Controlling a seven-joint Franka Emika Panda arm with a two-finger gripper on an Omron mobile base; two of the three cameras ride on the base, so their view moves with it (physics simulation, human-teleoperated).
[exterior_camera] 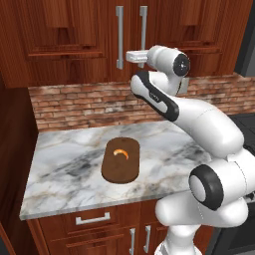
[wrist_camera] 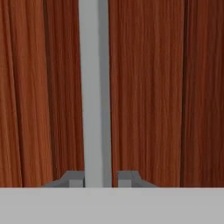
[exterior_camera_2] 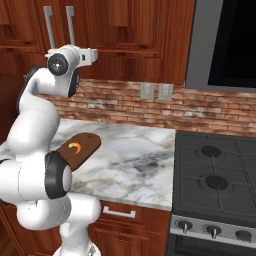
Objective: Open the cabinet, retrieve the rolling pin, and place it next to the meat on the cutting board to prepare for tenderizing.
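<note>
The cabinet (exterior_camera: 74, 30) is a reddish-brown wall unit with both doors closed. My gripper (wrist_camera: 100, 178) is raised to the right door's silver bar handle (wrist_camera: 92, 87) and is shut on it, one fingertip (wrist_camera: 74, 178) on each side. From the left base camera my white hand (exterior_camera: 135, 56) sits against that handle (exterior_camera: 143, 25). On the marble counter below lies the dark cutting board (exterior_camera: 120, 160), with the small orange-and-white meat (exterior_camera: 121, 153) on its far half. Both also appear from the right base camera: board (exterior_camera_2: 80, 149), meat (exterior_camera_2: 76, 147). The rolling pin is hidden.
The left door's handle (exterior_camera: 119, 35) hangs just beside the gripped one. A black stove (exterior_camera_2: 215, 170) adjoins the counter (exterior_camera_2: 135, 160) on the right, under a dark appliance (exterior_camera_2: 225, 40). Wall outlets (exterior_camera_2: 155, 91) sit on the brick backsplash. Low drawers (exterior_camera: 93, 218) run under the counter.
</note>
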